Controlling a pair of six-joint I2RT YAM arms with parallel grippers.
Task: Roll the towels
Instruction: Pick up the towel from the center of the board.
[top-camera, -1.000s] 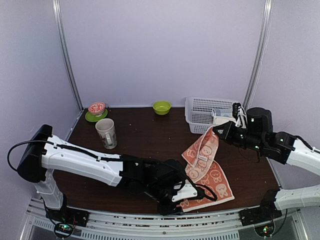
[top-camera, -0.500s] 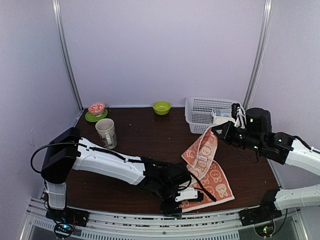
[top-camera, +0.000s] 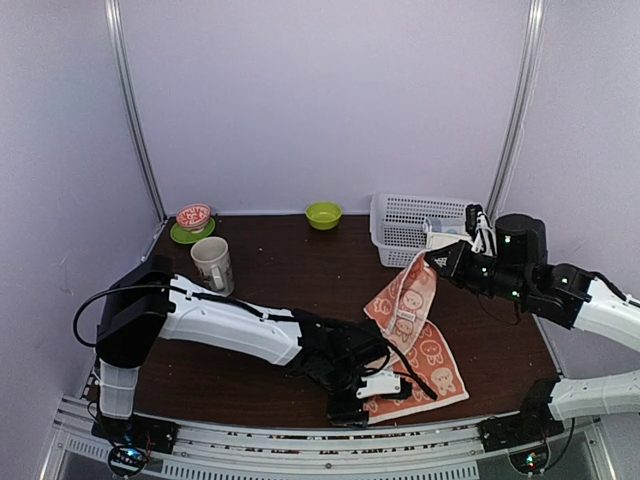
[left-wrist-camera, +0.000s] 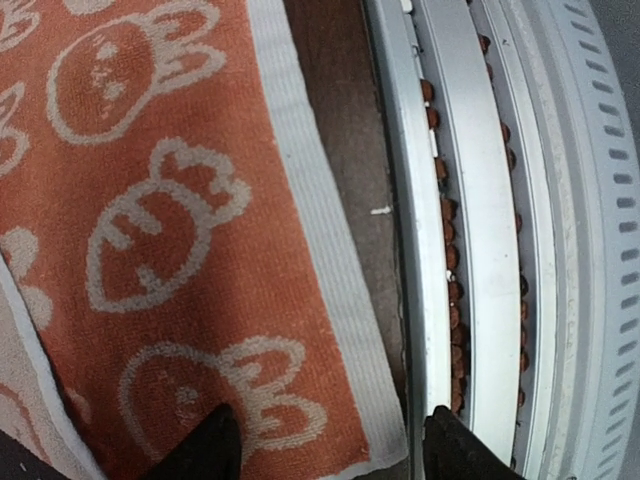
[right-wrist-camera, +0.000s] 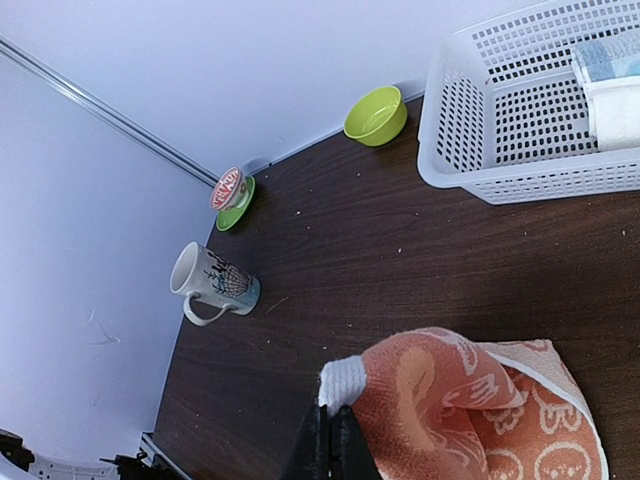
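Hovering just over the near edge of the counter (top-camera: 250, 280), the left end effector (left-wrist-camera: 330, 445) has its two fingers spread well apart and grips nothing. The near corner of the rabbit towel (top-camera: 425, 355), with its cream border, lies directly below and between them. The rail along the counter's edge is just beside that corner on the outer side.

The right end effector (right-wrist-camera: 330, 440) is closed tight on the opposite, far corner and holds it up off the counter, so the cloth drapes down from there to the flat part. The towel's long axis runs from the near edge away toward the basket (top-camera: 400, 225), with one arm at each end. The left arm is the nearer one for taking the near corner, by my reckoning.

A white roll sits in the basket; whether it is the other towel I cannot tell. No writing is readable anywhere: the towel shows only rabbit faces and carrots, and the mug (right-wrist-camera: 212, 283) a print too small to read.
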